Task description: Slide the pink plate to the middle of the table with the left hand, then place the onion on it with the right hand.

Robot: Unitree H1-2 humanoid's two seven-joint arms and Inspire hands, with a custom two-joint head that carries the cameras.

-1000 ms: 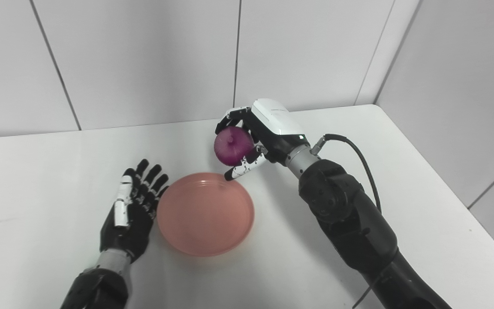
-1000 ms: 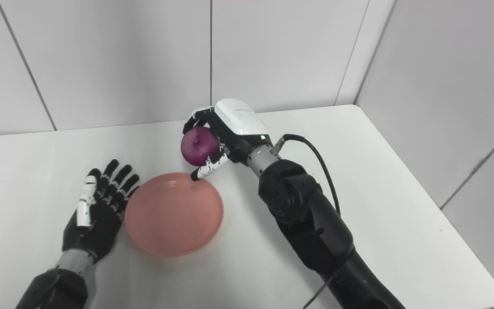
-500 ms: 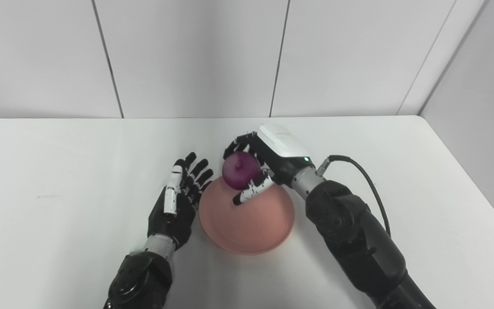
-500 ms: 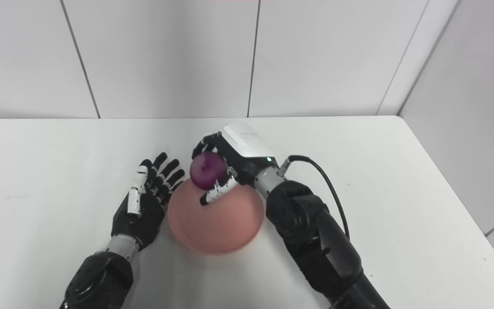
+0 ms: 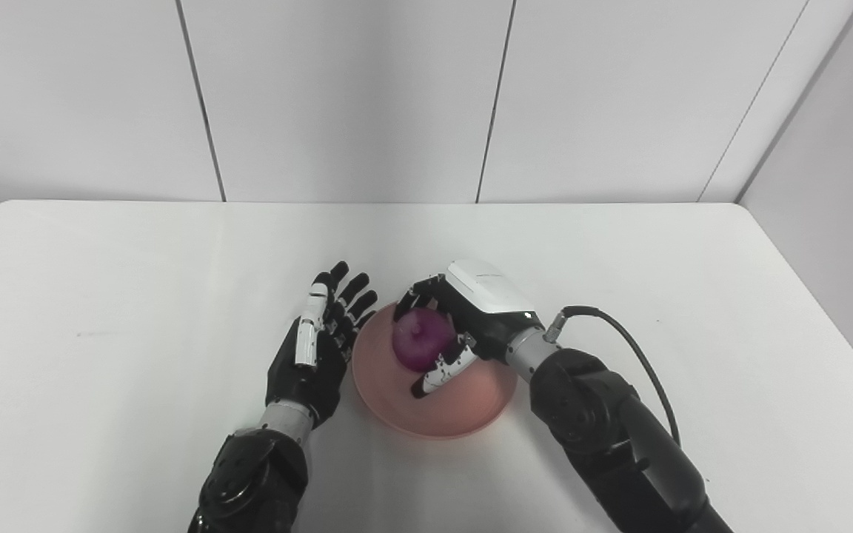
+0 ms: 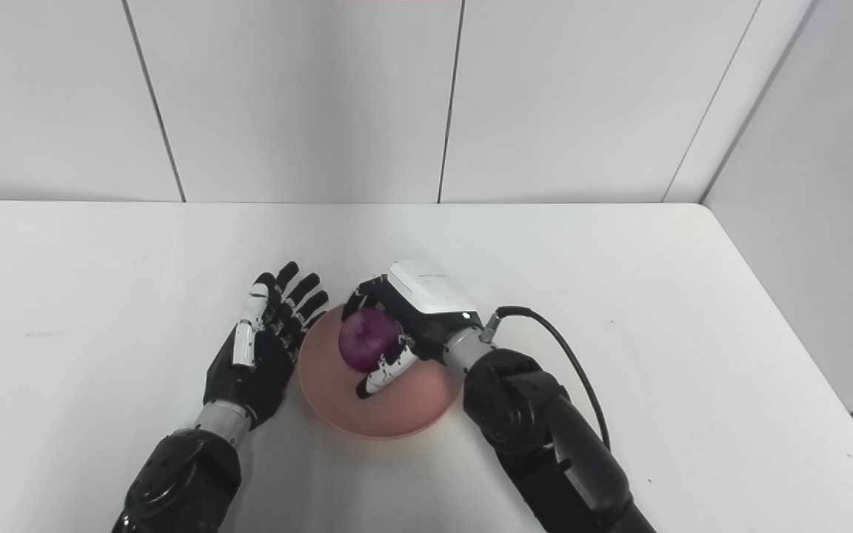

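Purple onion (image 5: 420,349) sitting low over the pink plate (image 5: 471,411), inside its rim — contact with the plate's floor impossible to tell. Being gripped by the right hand (image 5: 463,329), fingers curled round the far side, thumb pressing from the near side. On its edge just left of the plate — the left hand (image 5: 315,355), fingers spread, holding nothing, resting on the white table (image 5: 101,296).
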